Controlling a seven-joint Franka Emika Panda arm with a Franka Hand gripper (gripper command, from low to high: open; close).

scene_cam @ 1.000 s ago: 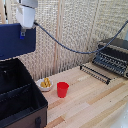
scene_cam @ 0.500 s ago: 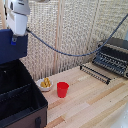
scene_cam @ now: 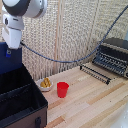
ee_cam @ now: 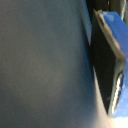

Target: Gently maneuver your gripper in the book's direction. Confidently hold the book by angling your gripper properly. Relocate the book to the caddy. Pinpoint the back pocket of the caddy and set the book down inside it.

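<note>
At the exterior view's far left, your end effector is clenched on the book, holding it upright over the caddy. Rightward on the desk stand a red cup, then a toaster oven.

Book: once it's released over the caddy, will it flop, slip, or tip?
Likely stiff: the book hangs upright under the gripper as a flat slab with no visible sag. It may tip against a wall of the caddy, being thin and on edge. Its plain cover looks smooth, so possibly slippery.
</note>
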